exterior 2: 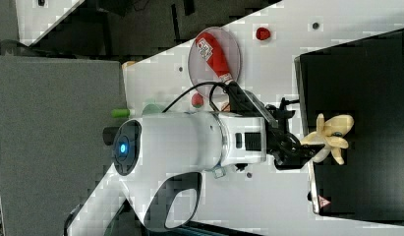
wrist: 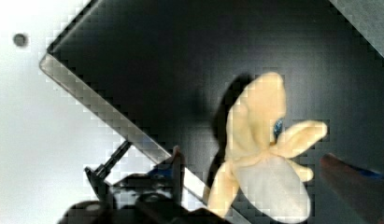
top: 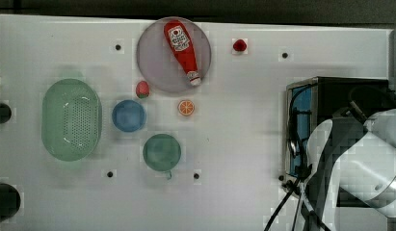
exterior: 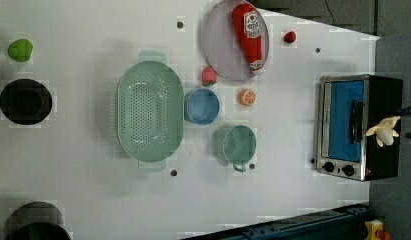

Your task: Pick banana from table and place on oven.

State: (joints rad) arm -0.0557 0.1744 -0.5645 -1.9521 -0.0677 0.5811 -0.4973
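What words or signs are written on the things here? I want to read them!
Ketchup bottle label: there is print on it, but it is too blurred to read.
Oven: a small red triangle warning sign at one corner, its symbol too small to make out.
Nothing else shows readable words or numbers.

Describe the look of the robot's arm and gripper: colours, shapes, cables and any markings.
The arm is glossy white with rounded, bulbous link housings. One joint cap is dark and round with a glowing blue light at its centre. The wrist carries a white block with a dark slot, then a black gripper with black fingers. A black cable loops from the arm to the wrist.
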